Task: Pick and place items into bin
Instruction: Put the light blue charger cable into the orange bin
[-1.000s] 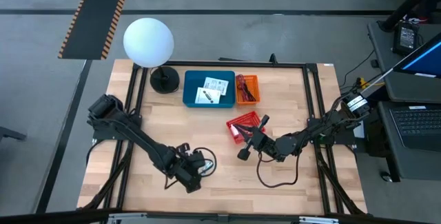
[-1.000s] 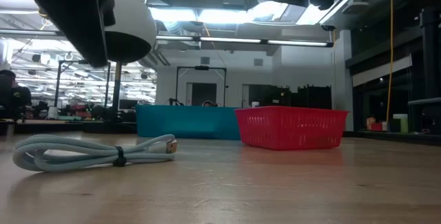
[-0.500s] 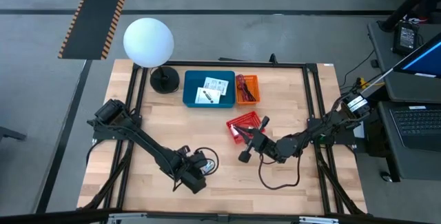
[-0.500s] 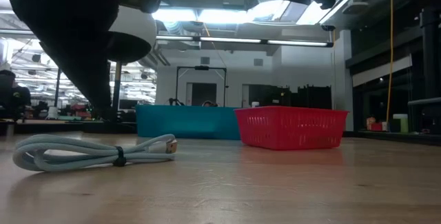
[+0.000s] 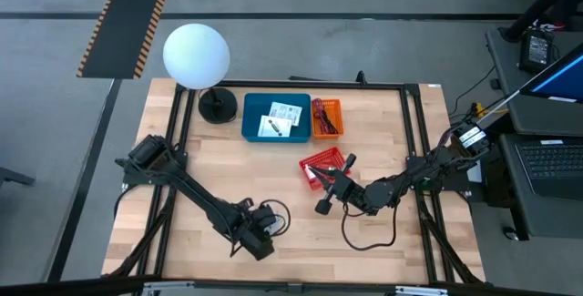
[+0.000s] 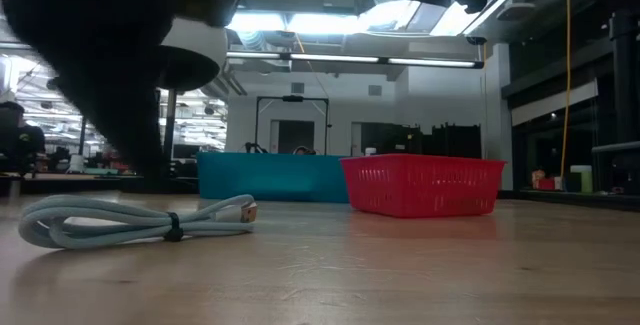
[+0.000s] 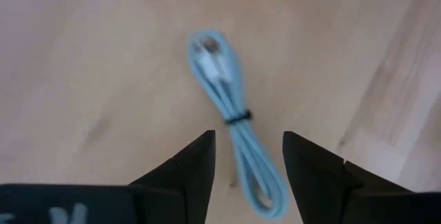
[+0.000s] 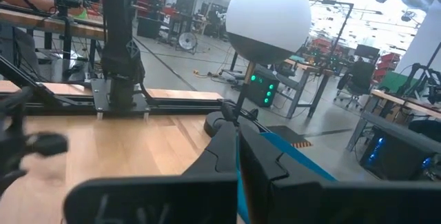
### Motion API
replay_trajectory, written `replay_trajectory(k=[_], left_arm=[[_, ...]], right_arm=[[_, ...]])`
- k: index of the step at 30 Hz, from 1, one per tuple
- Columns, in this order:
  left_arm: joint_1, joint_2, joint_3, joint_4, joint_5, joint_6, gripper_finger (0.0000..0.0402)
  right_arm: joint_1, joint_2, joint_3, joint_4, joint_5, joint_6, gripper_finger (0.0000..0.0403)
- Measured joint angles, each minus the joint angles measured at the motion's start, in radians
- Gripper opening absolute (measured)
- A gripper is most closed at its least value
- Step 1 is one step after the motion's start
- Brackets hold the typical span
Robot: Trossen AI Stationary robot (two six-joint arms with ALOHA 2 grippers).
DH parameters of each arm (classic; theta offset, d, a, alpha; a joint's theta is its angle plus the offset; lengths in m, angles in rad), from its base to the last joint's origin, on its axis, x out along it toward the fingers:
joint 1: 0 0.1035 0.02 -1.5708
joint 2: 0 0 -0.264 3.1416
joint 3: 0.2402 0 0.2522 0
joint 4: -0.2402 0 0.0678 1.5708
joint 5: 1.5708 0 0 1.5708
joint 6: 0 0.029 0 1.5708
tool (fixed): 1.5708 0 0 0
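A light blue cable (image 7: 224, 89), coiled and bound by a dark tie, lies on the wooden table (image 5: 209, 173) near its front edge; the low view shows the cable (image 6: 140, 220) flat on the wood. My left gripper (image 7: 248, 138) hangs open just above it, pointing steeply down, one finger on each side of the cable's near end, touching nothing I can see. In the high view my left gripper (image 5: 262, 226) sits beside the cable (image 5: 278, 212). My right gripper (image 5: 321, 206) is shut and held level above the table's middle, with nothing between its fingers (image 8: 238, 141).
At the back stand a blue bin (image 5: 250, 130) holding white cards, an orange bin (image 5: 327, 118) with cables, and a white globe lamp (image 5: 196, 55) on a black base. A red basket (image 5: 325, 168) sits mid-table. A black cable (image 5: 369, 237) loops below the right arm.
My left gripper has sunk toward the light blue cable and shifted a little toward the table's near edge. The cable has not moved. My right arm has kept still.
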Motion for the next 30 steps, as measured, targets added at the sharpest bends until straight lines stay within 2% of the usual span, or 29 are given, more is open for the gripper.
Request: replay_trajectory(k=[5,10,13,17,25,30], left_arm=[[-0.003,0.069,0.0,0.028,0.068,0.026,0.0164],[0.012,0.107,0.004,0.02,0.068,0.031,0.0163],[0.018,0.106,0.004,0.017,0.079,0.09,0.0154],[0.019,0.101,0.006,0.015,0.082,0.151,0.0119],[0.022,0.099,0.039,-0.019,0.099,0.271,0.0018],[0.022,0.048,0.04,-0.086,0.082,0.316,0.0019]], right_arm=[[0.0,0.0,0.0,0.0,0.0,0.0,0.0],[0.0,0.0,0.0,0.0,0.0,0.0,0.0],[0.0,0.0,0.0,0.0,0.0,0.0,0.0],[0.0,0.0,0.0,0.0,0.0,0.0,0.0],[0.0,0.0,0.0,0.0,-0.001,0.003,0.0],[0.0,0.0,0.0,0.0,-0.002,0.006,0.0]])
